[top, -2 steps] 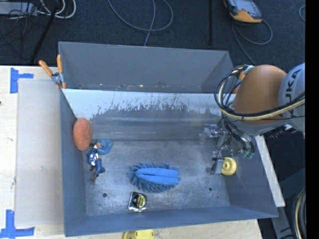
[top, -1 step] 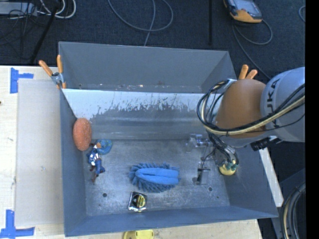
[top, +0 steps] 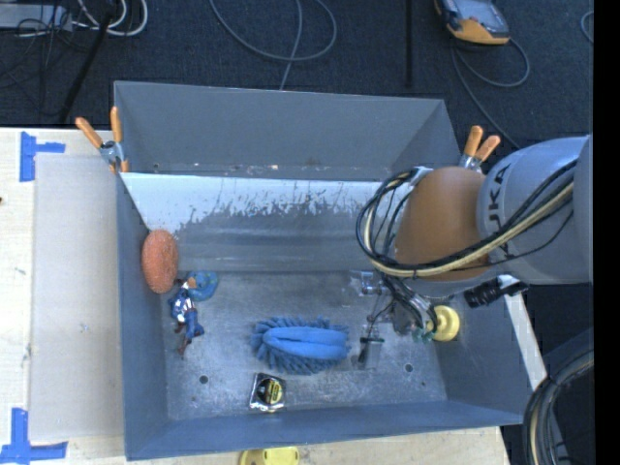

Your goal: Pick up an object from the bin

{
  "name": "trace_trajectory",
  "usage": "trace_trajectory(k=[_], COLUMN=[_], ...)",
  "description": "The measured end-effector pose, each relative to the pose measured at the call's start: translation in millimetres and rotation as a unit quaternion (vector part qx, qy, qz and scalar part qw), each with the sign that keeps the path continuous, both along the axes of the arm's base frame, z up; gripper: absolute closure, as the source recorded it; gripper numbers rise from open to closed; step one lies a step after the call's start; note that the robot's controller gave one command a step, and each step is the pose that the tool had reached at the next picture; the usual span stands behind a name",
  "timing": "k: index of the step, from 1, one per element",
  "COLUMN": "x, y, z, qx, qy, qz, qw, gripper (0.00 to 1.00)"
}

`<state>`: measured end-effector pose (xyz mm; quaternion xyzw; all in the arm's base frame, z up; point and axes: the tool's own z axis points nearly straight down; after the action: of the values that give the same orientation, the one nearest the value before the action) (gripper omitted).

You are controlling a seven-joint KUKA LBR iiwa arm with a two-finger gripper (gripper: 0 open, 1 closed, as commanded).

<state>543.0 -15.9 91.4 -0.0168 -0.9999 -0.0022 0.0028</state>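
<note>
1. Bin: grey metal with sloped walls and a scuffed floor. There is open floor along the back and in the right front corner.
2. Gripper: low near the floor, right of centre. Whether the claw is apart or together cannot be told.
3. Blue brush-like item: ribbed and oval, lying mid-floor. It is nearest to the gripper, just beside it.
4. Orange-brown oval lump: against the left wall, with a small blue figurine beside it.
5. Black-and-yellow tape measure: by the front wall, label unreadable.
6. Arm housing: letters "UK" legible.

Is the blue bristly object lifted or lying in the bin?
Lying: the blue bristly object rests on the bin floor, with the claw beside its right end.
</note>
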Motion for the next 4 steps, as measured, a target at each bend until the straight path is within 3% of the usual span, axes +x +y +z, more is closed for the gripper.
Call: trace_trajectory(k=[1, 2, 3, 4], x=[-25.0, -57.8, -41.7, -59.2], y=[-1, 30, 58, 55], z=[-10, -21, -22, -22], qx=[-0.002, -0.002, -0.002, -0.003], qy=[-0.0019, -0.0010, -0.0024, -0.0006], qz=[-0.015, -0.029, 0.019, -0.045], qw=[0.9999, 0.9996, 0.9998, 0.9990], gripper=[0.00, 0.00, 0.00, 1.00])
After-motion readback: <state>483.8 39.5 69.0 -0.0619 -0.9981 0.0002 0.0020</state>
